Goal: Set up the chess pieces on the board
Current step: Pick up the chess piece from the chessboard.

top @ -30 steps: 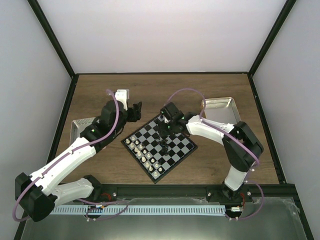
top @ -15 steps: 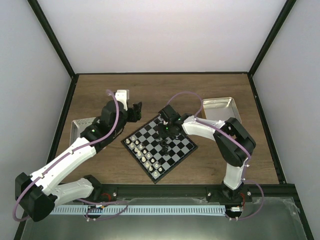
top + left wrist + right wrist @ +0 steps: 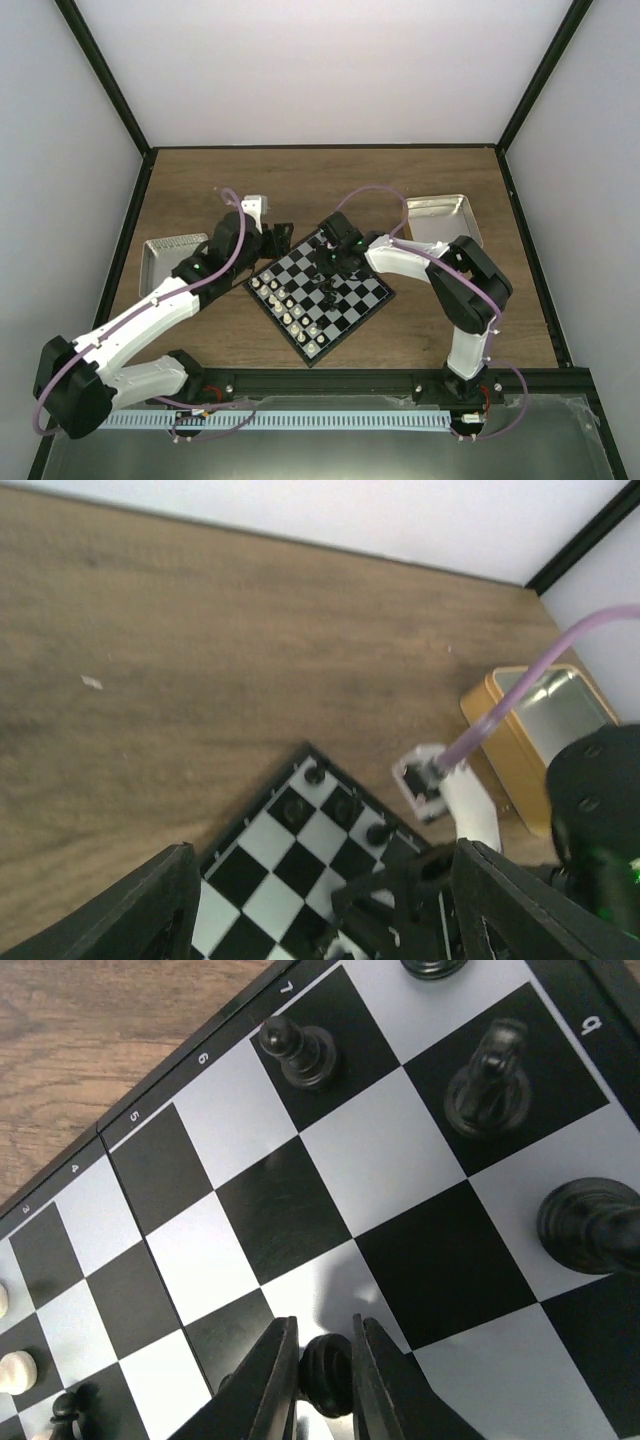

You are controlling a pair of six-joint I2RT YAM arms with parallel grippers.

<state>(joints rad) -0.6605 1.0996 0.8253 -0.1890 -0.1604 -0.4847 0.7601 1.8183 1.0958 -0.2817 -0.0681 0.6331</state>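
Note:
The board [image 3: 345, 305] lies tilted at the table's middle. Several white chess pieces [image 3: 285, 305] stand along its near-left side and black chess pieces [image 3: 345, 283] stand toward its far right. My right gripper [image 3: 332, 262] is low over the board's far part. In the right wrist view it [image 3: 325, 1365] is shut on a black piece [image 3: 326, 1375] above a light square. Other black pieces [image 3: 297, 1050] [image 3: 487, 1085] [image 3: 590, 1222] stand nearby. My left gripper [image 3: 276, 240] is at the board's far-left edge, open and empty; its fingers [image 3: 150, 910] stand wide apart over the board's corner [image 3: 270, 825].
A metal tray [image 3: 165, 250] lies left of the board behind my left arm. A tan-rimmed tray [image 3: 440, 215] lies at the right back and also shows in the left wrist view [image 3: 535, 730]. A dark frame edges the table.
My left arm has swung right and forward, bringing its gripper to the board's far-left edge. My right gripper has shifted slightly left over the board, still low.

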